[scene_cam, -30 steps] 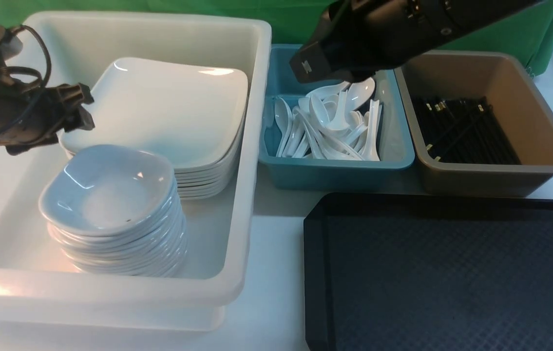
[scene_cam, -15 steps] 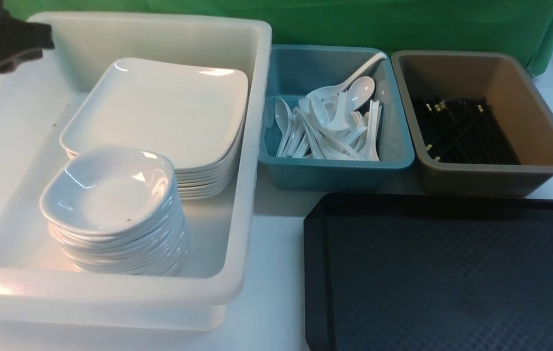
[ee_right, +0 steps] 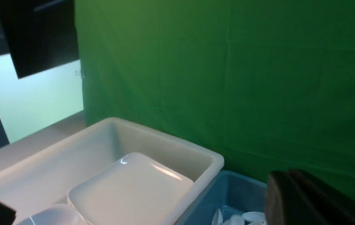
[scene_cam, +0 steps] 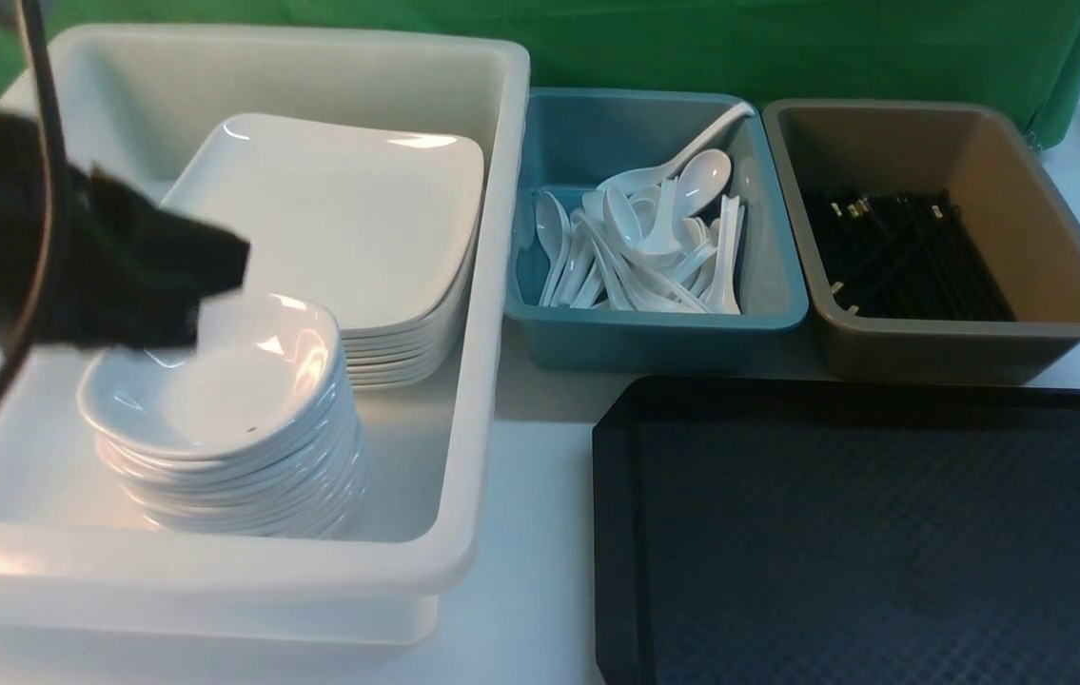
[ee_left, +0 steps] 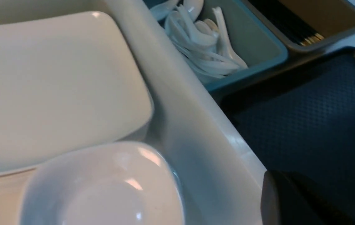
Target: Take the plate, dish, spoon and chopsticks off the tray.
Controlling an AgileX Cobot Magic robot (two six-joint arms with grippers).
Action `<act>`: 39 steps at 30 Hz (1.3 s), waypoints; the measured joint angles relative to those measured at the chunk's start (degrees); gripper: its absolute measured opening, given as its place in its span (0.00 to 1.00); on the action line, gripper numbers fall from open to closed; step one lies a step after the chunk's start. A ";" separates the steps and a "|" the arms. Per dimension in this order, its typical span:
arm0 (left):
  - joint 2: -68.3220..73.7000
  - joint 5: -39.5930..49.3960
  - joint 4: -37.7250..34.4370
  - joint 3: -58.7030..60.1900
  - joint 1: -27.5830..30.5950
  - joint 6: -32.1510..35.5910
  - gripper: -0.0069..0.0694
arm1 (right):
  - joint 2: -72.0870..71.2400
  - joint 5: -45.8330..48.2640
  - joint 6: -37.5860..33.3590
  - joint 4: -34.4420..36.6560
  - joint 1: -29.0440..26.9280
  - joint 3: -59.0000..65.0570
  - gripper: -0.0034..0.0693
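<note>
Back over the dish stack [scene_cam: 216, 381] swings the left claw [scene_cam: 206, 266], shut and empty, with the bare tray [scene_cam: 863, 533] off to its right

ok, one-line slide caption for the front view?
Cleared black tray beside sorted bins: plates and dishes in the white tub, spoons in blue, chopsticks in brown.

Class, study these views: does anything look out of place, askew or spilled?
Mostly tidy. One spoon in the blue bin sits askew: its handle leans up onto the bin's far rim, above the jumbled pile. The plates and small dishes are stacked neatly; the tray is bare.
</note>
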 joint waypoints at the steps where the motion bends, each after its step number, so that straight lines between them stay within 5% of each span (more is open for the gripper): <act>1: -1.60 -0.67 -0.33 2.14 -0.86 -0.10 0.09 | -2.80 -2.19 2.50 -1.77 0.00 3.92 0.09; 15: -25.99 -7.61 -3.08 23.80 -2.45 -0.68 0.09 | -31.99 -9.25 9.32 -5.73 0.00 32.70 0.09; 39: -33.78 -8.28 -3.11 25.94 -2.45 -2.10 0.09 | -35.53 -9.71 10.71 -5.85 0.00 34.00 0.13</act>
